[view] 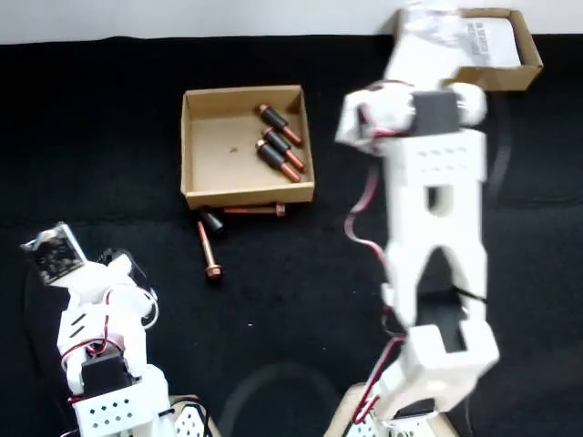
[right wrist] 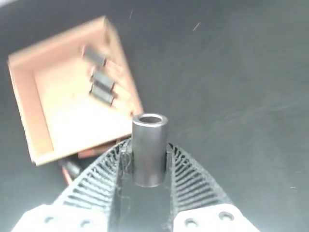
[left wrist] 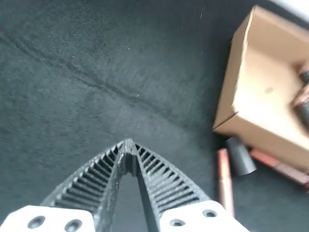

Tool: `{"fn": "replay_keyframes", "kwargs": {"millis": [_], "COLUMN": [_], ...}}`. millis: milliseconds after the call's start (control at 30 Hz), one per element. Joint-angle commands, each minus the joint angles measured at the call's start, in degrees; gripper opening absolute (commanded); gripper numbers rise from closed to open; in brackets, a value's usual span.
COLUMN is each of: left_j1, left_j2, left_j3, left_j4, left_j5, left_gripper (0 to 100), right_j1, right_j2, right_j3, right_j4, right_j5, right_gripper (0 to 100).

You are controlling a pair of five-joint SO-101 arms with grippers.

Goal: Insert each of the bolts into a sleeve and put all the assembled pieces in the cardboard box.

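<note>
The open cardboard box (view: 214,150) holds three assembled pieces (view: 278,141) along one wall. In front of it lie a black sleeve (view: 211,221), one copper bolt (view: 208,248) and a second bolt (view: 257,210) against the box wall. My right gripper (right wrist: 148,146) is shut on another black sleeve (right wrist: 150,130), held upright high above the table, with the box (right wrist: 63,121) below and off to one side. My left gripper (left wrist: 128,145) is shut and empty over bare cloth, short of the loose sleeve (left wrist: 240,154) and bolt (left wrist: 224,179).
Black cloth covers the table (view: 301,300). A second cardboard box (view: 510,50) with paper and plastic sits at the back right. The raised right arm (view: 433,182) spans the right half of the high view. The left arm (view: 100,328) stands at the front left.
</note>
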Motion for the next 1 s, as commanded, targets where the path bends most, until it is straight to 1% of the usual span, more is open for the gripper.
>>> {"fn": "replay_keyframes", "kwargs": {"millis": [0, 200, 300, 433, 500, 633, 733, 833, 900, 967], "left_j1": [1.1, 3.8, 5.5, 9.0, 10.9, 14.9, 16.5, 16.5, 16.5, 16.6], "left_j2": [-0.5, -0.5, -0.5, -0.5, -0.5, -0.4, 2.9, 11.5, 19.7, 28.8], "left_j3": [0.7, 0.7, 0.7, -1.8, -4.5, -8.9, -11.6, -17.7, -23.7, -29.8], "left_j4": [2.6, 4.6, 4.9, 9.0, 11.0, 13.3, 13.4, 13.5, 13.5, 13.5], "left_j5": [-8.7, -9.1, -9.1, -9.1, -9.1, -9.3, -12.6, -14.2, -14.2, -14.2], "left_gripper": [1, 1, 1, 1, 1, 1, 1, 1, 1, 1], "right_j1": [7.7, 20.2, 26.4, 34.2, 36.7, 37.4, 37.4, 37.4, 37.4, 37.4], "right_j2": [-10.3, -23.3, -29.8, -37.0, -40.3, -48.7, -56.5, -63.8, -67.4, -70.5], "right_j3": [-2.9, -2.9, -2.9, -2.5, -0.7, 6.5, 13.1, 19.6, 24.7, 31.4], "right_j4": [0.7, 0.7, 0.7, 0.7, 0.7, 0.7, 0.7, 0.6, 0.3, -2.2], "right_j5": [0.5, 1.0, 6.1, 7.6, 7.6, 7.7, 7.7, 7.8, 7.8, 8.3], "right_gripper": [0.6, 0.6, 0.6, 0.6, 0.6, 0.6, 0.6, 0.6, 0.6, 0.6]}}
